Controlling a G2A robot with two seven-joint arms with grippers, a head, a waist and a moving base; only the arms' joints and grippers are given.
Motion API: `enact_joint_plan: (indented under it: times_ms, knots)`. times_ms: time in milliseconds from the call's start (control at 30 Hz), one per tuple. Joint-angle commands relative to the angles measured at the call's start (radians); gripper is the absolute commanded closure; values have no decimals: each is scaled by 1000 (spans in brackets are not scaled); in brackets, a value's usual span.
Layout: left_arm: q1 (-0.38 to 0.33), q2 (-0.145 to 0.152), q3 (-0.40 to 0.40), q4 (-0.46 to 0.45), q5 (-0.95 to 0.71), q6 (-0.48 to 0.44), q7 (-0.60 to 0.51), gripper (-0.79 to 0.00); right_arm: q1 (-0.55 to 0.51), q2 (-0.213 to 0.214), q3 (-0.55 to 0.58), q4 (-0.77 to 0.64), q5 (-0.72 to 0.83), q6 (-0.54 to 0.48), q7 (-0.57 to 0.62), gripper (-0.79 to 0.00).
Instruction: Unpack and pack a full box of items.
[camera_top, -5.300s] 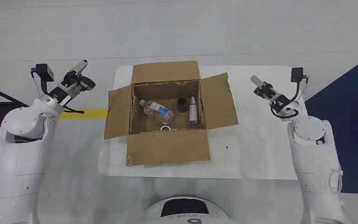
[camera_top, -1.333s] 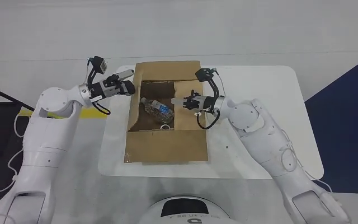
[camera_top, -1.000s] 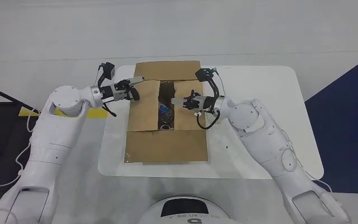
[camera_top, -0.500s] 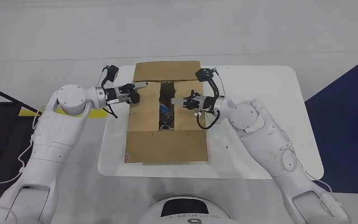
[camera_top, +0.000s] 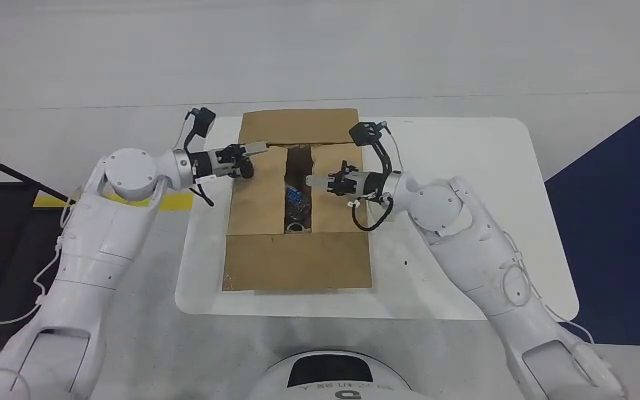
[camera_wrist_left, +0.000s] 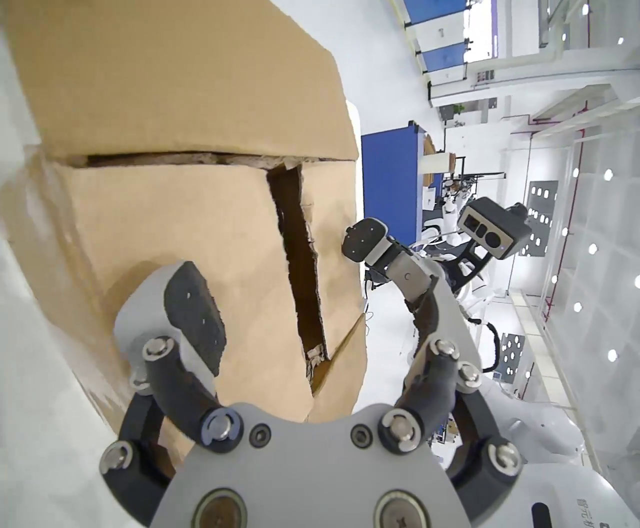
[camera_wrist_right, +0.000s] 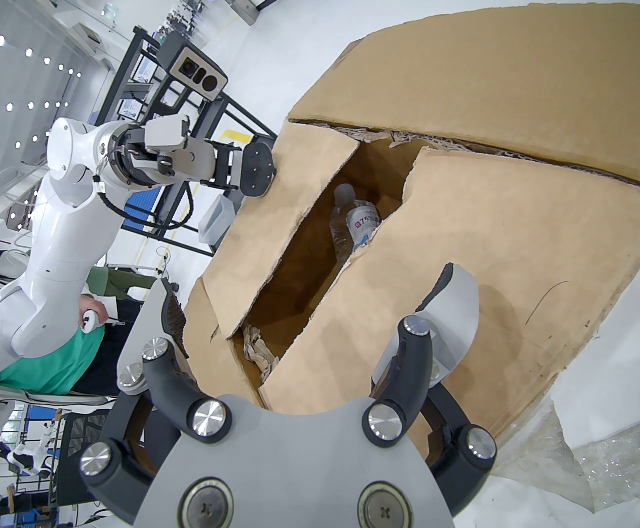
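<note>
Inspection is finding one printed item. A clear bottle is lying inside the cardboard box and is showing through the gap between the two side flaps. It is carrying a white label with red print: large figures followed by smaller characters. A torn flap edge is covering part of the label, so the print is not reading whole. In the top view the gap is running from twelve to six o'clock across the cardboard box, and the bottle is showing at its middle, its print too small to read.
</note>
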Motion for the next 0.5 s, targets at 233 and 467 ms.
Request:
enact_joint_plan:
  times_ms: [233, 467]
  knots:
    - [-76, -19, 105, 32, 106, 40, -39, -785, 0, 0, 0, 0, 0, 0, 0, -785]
    - [-97, -28, 93, 64, 40, -9, 8, -785, 0, 0, 0, 0, 0, 0, 0, -785]
